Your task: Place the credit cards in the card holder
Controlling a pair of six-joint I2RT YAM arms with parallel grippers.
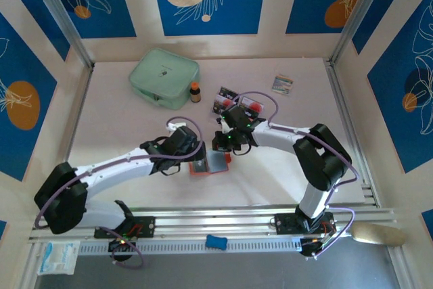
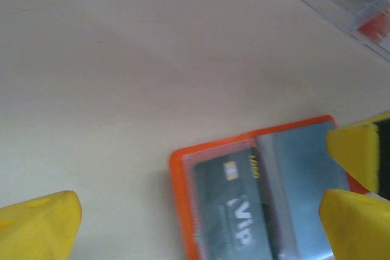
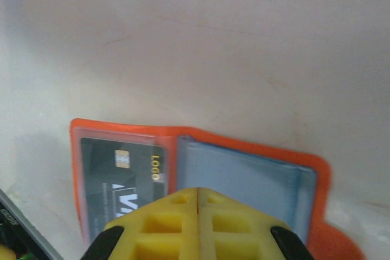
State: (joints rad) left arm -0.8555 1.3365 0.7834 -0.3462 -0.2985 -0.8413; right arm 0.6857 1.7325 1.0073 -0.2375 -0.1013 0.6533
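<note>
Hovers with the right gripper (image 3: 198, 194) clenched over the open card holder (image 3: 244, 178), a black credit card (image 3: 116, 178) tucked inside, left gripper (image 2: 196, 208) spread wide alongside.

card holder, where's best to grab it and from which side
Probably the orange rim beside the empty grey pocket, pinched from above at that outer edge. The card holder lies open and flat on the table, so only its thin border is free, and the other half already holds a black card.
</note>
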